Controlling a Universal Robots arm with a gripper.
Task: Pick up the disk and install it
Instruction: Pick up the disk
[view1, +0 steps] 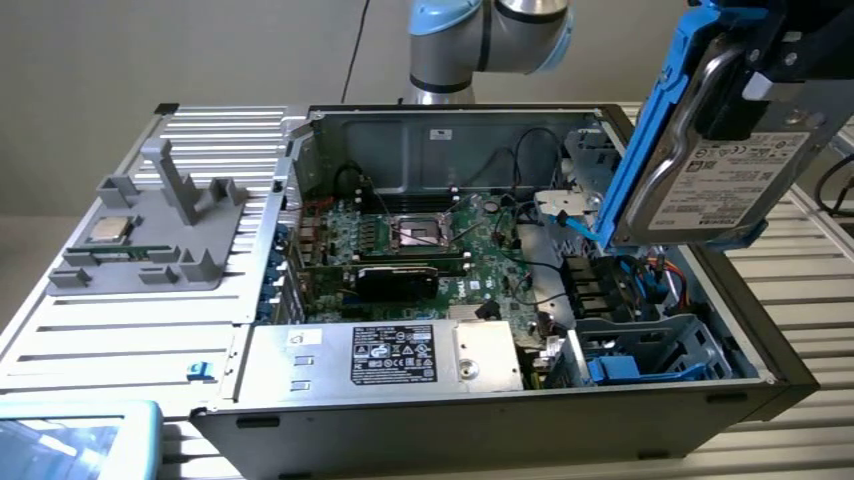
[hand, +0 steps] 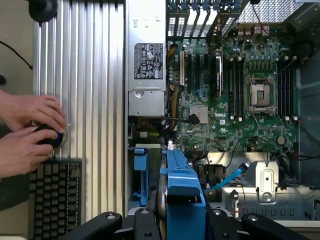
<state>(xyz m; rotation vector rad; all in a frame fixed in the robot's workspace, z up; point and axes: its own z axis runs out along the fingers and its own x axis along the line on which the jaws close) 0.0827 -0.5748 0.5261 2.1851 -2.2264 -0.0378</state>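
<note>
Claw (view1: 742, 108) around disk (view1: 714, 175) (long axis near-vertical)

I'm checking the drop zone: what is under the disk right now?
The disk, gripped in the jaws, hangs above the open case. Beneath it show a drive cage and a blue cable; the spot directly below is covered by the disk itself.

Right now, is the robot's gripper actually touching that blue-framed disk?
Touching. In the exterior view the gripper grips the disk, its black jaws pressed against it, holding it aloft.
</note>
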